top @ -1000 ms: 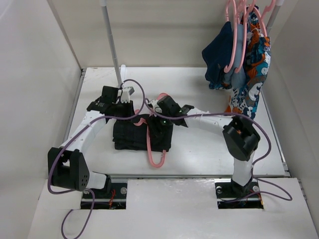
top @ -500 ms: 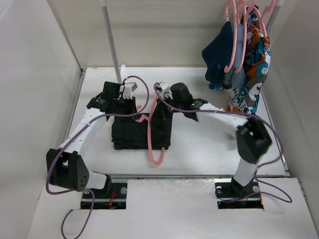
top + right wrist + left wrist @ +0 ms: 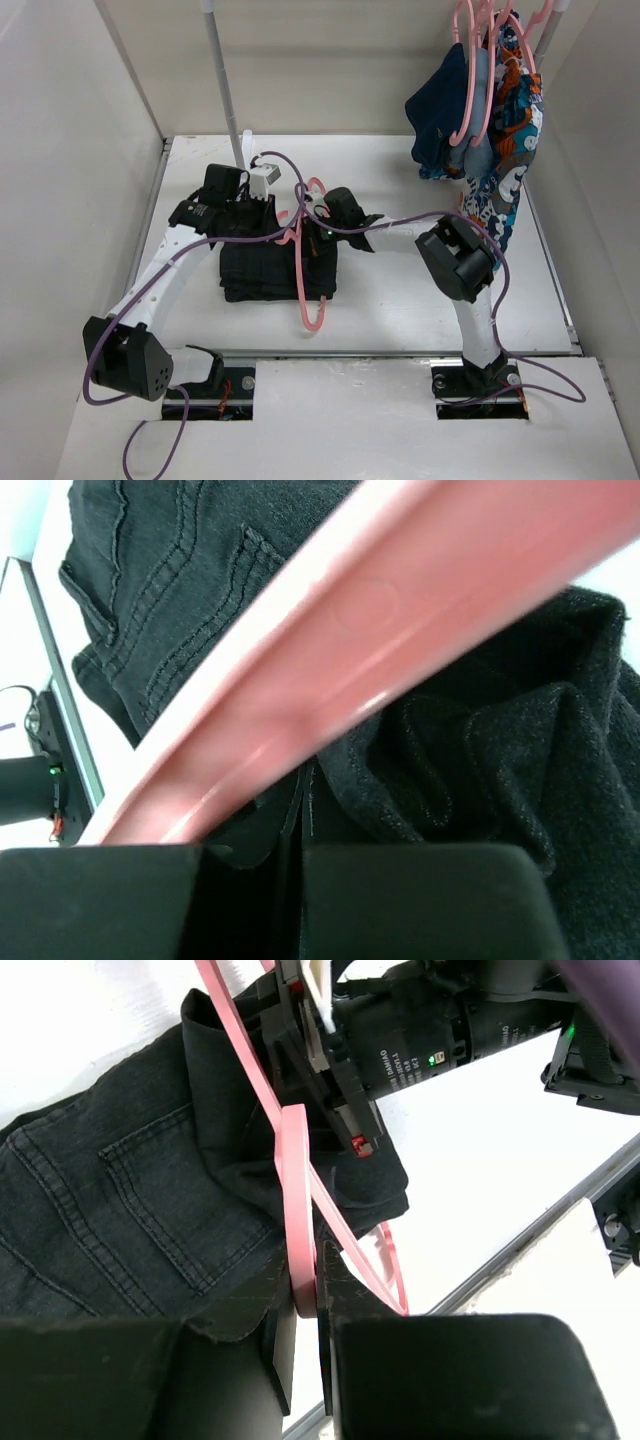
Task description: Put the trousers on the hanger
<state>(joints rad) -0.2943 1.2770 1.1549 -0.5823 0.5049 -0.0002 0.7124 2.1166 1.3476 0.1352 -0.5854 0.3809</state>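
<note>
The black trousers (image 3: 255, 275) (image 3: 110, 1200) (image 3: 500, 760) lie folded on the white table, between the two arms. The pink hanger (image 3: 301, 295) (image 3: 295, 1180) (image 3: 350, 640) lies across their right part, running from the far edge towards the near edge. My left gripper (image 3: 278, 218) (image 3: 305, 1290) is shut on the hanger's pink bar at the trousers' far edge. My right gripper (image 3: 312, 240) (image 3: 303, 810) is shut at a bunched fold of the trousers, just under the hanger bar. The fold rises at its fingertips.
A grey rail post (image 3: 222, 85) stands at the back left. At the back right hang a navy garment (image 3: 440, 120) and a patterned garment (image 3: 505, 150) on pink hangers. White walls enclose the table, and a metal strip (image 3: 400, 352) marks its near edge.
My right gripper shut from open, pulled back with trouser fabric, then came forward again over the trousers. The hanger shifted slightly. My left gripper kept its grip.
</note>
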